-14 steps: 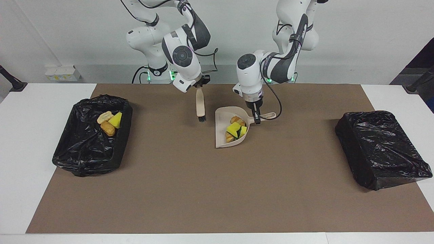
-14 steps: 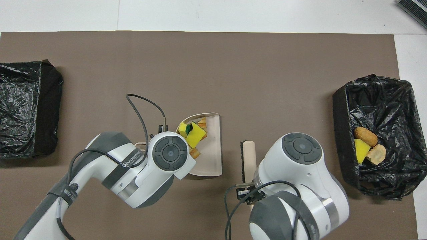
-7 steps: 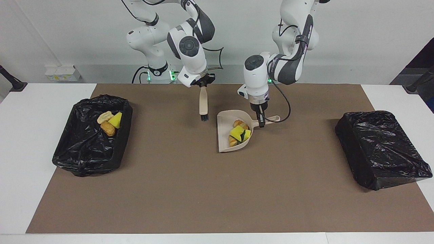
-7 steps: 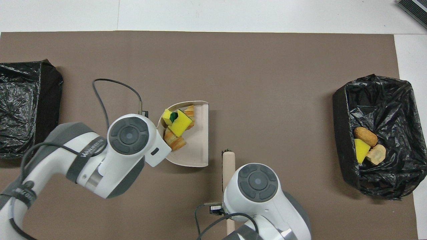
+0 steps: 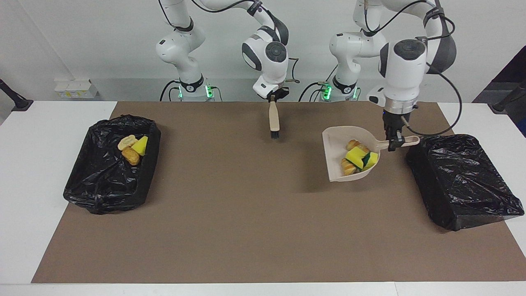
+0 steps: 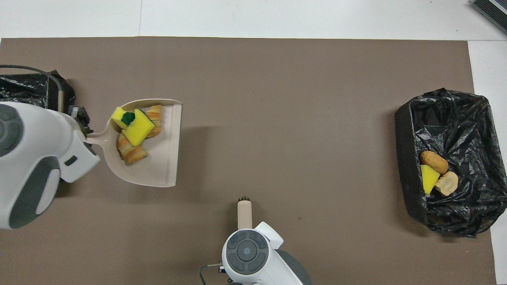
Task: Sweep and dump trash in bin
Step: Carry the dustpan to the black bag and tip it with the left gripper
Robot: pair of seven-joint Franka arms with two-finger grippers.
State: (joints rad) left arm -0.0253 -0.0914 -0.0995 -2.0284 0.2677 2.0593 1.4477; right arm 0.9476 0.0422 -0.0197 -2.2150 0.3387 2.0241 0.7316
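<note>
Smooth matt plastic dustpan [image 5: 343, 150] holds spongy foam scraps [image 5: 357, 157]; beside it, a bin [image 5: 460, 181] lined with glossy crinkled black plastic film.

1. No text, label, brand name, number or sign can be read anywhere in either view.
</note>
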